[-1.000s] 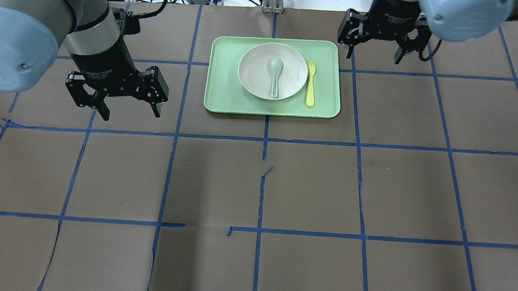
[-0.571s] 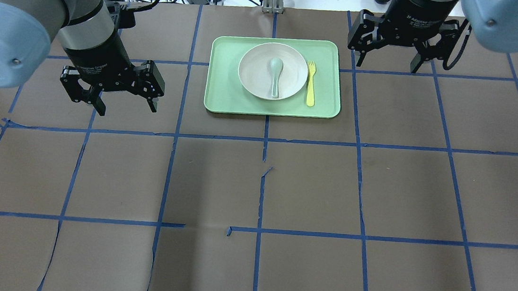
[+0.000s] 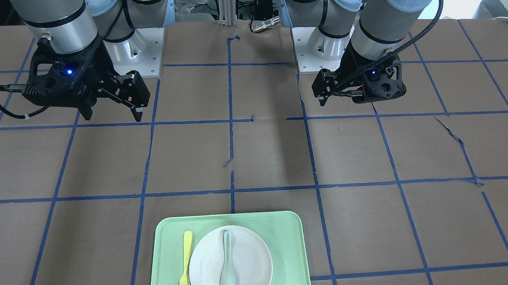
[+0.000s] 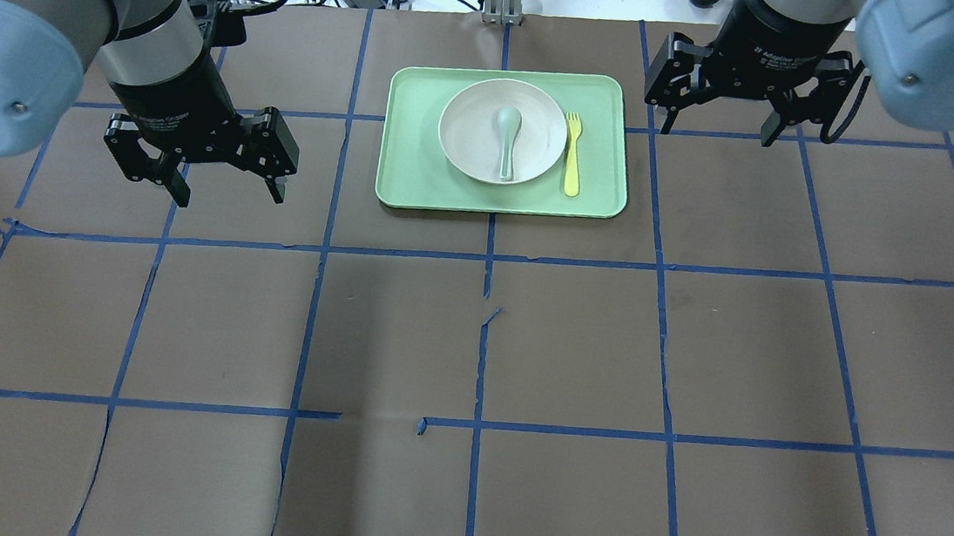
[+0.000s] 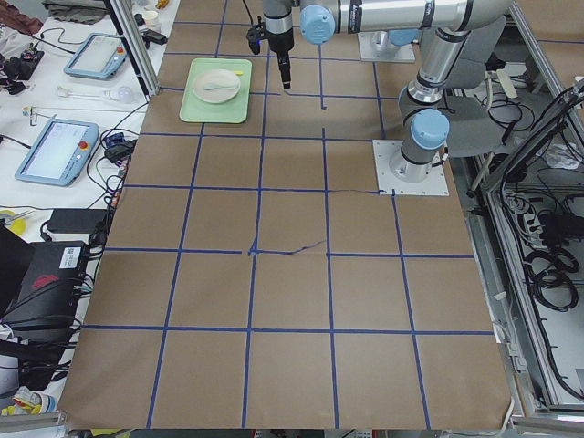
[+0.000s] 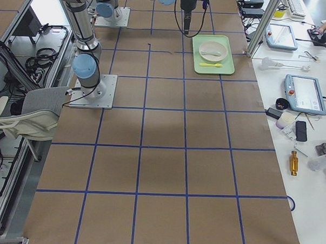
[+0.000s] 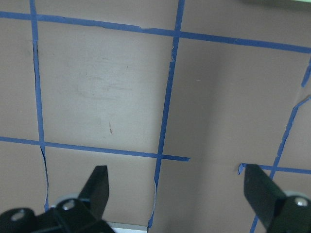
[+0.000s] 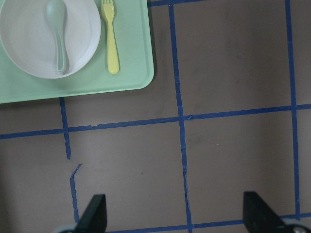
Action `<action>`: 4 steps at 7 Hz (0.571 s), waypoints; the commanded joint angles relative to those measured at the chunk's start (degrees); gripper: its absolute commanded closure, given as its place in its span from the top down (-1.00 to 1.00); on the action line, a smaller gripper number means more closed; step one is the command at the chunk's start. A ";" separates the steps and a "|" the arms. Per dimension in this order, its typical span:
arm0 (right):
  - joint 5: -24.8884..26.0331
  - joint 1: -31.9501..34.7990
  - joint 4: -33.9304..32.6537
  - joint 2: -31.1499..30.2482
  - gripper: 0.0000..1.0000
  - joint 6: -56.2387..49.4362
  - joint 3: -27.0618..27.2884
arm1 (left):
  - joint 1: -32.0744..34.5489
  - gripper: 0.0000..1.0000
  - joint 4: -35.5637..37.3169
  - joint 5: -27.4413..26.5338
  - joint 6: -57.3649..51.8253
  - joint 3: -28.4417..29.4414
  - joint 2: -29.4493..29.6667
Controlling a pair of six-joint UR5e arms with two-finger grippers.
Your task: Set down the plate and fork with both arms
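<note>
left arm (image 4: pixel 149 35) comes in from the near left, wrist turned so the left hand (image 4: pixel 230 192) points straight down at the desk (image 4: pixel 574 347). fingers spread wide, nothing between them. it hangs over bare brown paper, off the left side of the tray (image 4: pixel 416 175) and apart from it. its wrist camera shows only paper and blue tape lines (image 7: pixel 167 97) between the two black fingertips.

right arm (image 4: pixel 781 17) reaches in from the right, with the right hand (image 4: pixel 716 129) also pointing down. fingers wide apart, empty. it sits off the tray's far right corner, near the desk's far edge, not touching the tray. its wrist camera catches the tray in the upper left of the view, with open paper between the fingertips.

front view: both hands are raised off the desk, a blue light lit on each.

plate (image 4: pixel 469 127) lies flat in the middle of the green tray, at the far centre of the desk. a grey-green spoon (image 4: pixel 507 135) lies in the plate, bowl toward the far edge. fork (image 4: pixel 573 155) lies on the tray floor just beside the plate's right rim, tines toward the far edge, parallel to the spoon. whether the fork touches the plate's rim i cannot tell.
</note>
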State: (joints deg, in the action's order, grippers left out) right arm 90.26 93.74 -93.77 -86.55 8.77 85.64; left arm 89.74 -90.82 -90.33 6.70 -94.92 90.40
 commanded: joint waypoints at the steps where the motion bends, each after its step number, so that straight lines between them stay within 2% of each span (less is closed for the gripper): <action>1: 0.00 0.04 -0.10 0.06 1.00 0.02 -0.12 | 0.09 1.00 0.11 -0.02 -0.11 -0.17 0.04; 4: -0.09 0.04 -0.19 0.42 1.00 0.02 -0.30 | 0.35 1.00 0.20 0.07 -0.20 -0.70 0.22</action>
State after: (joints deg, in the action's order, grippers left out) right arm 90.22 93.78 -93.89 -86.23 8.82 85.37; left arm 90.04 -90.65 -90.27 6.51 -95.48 90.59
